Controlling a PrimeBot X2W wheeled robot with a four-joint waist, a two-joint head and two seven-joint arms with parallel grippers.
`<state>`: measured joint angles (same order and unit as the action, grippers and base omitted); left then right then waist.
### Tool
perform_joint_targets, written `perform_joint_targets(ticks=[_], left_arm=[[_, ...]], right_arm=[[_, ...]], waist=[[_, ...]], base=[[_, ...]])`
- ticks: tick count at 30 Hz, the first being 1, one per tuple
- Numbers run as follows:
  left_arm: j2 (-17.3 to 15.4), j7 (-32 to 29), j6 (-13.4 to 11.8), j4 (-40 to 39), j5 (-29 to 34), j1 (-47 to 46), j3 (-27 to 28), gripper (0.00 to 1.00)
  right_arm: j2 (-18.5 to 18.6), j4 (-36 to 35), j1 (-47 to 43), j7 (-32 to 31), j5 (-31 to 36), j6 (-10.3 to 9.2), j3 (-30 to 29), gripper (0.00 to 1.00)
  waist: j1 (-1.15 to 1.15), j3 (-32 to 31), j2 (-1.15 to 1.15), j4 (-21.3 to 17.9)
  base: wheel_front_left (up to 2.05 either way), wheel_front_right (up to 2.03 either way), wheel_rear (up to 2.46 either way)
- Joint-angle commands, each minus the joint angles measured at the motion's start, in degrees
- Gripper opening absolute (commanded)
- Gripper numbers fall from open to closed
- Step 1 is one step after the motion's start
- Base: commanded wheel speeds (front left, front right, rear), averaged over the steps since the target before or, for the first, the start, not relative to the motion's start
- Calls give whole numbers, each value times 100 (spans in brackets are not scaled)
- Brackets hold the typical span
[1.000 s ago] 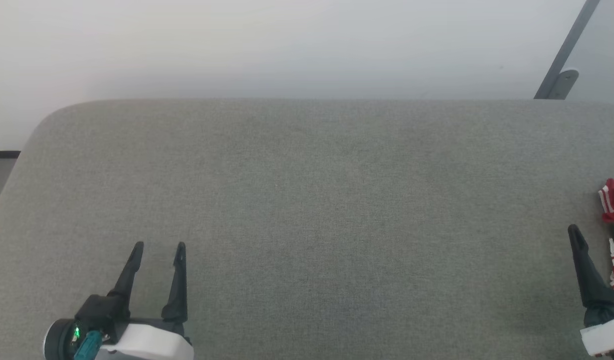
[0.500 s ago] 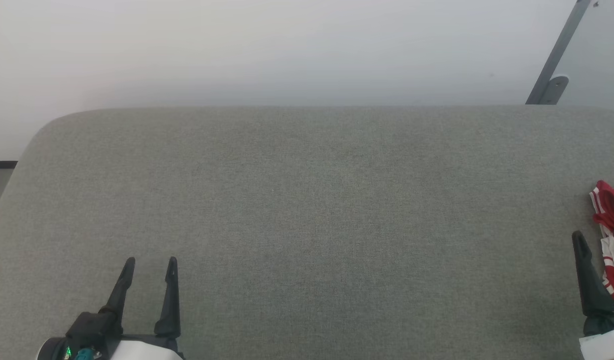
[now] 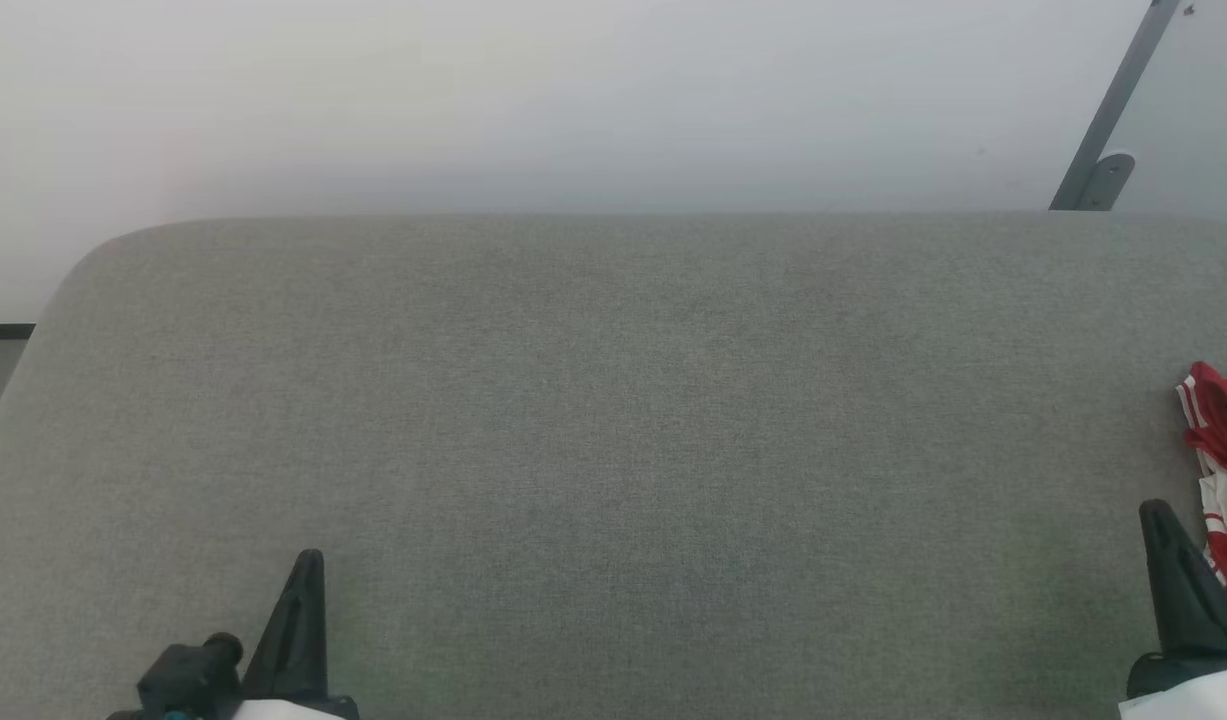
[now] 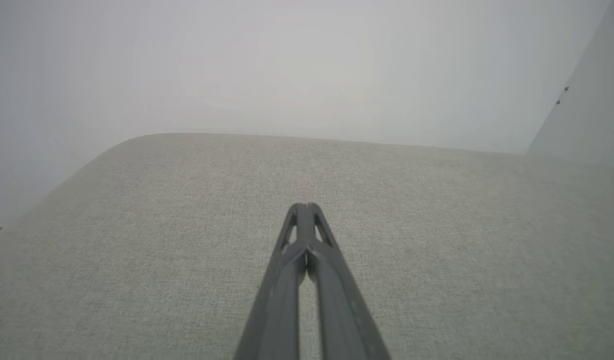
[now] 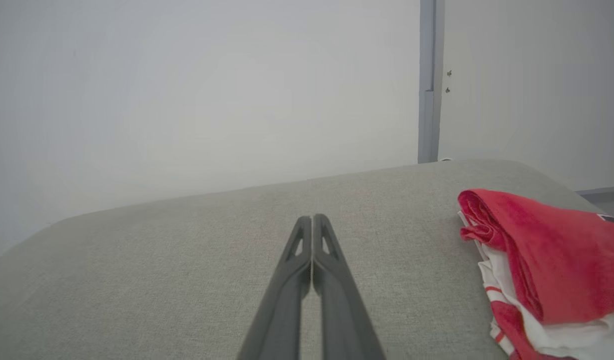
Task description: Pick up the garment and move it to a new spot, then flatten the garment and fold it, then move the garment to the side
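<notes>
Grey woven cloth is covering the desk (image 3: 613, 420), and it is stretching from a rounded far-left corner right across the head view. Over at the desk's right edge the garment (image 3: 1218, 415) is lying bunched up, red folded over white with striped trim peeking out low down, and part of it is running off the picture. I'm reading it as light, soft and limp: it is likely going to sag and trail rather than hold any shape, and thin cloth may slip out of a shallow pinch. The rolled red ridge (image 5: 487, 220) on top is looking like the best bite, thick enough to fill the fingers. The right hand (image 3: 1160, 515) is sitting just beside the heap near the front edge, not touching it, fingers pressed together on nothing. The left hand (image 3: 308, 565) is resting well apart, towards the front-left, likewise pinched closed and empty.
</notes>
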<state>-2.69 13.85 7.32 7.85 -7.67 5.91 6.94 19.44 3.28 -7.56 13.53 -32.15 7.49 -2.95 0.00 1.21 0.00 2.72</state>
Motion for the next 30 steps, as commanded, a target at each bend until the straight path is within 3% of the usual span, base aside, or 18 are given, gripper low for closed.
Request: perform_joint_targets(ticks=[1, 30], left_arm=[[-13, -68, 1, -44, -316, -102, 21, 0], [-18, -743, 8, 164, -3164, -502, -14, 0]], right_arm=[[23, -43, 110, -56, -233, 0, -44, 0], [-532, 339, 569, -711, -2281, 0, -125, 0]], waist=[[0, -1, 0, -4], [0, -25, 0, -66]], base=[[0, 0, 0], [0, 0, 0]])
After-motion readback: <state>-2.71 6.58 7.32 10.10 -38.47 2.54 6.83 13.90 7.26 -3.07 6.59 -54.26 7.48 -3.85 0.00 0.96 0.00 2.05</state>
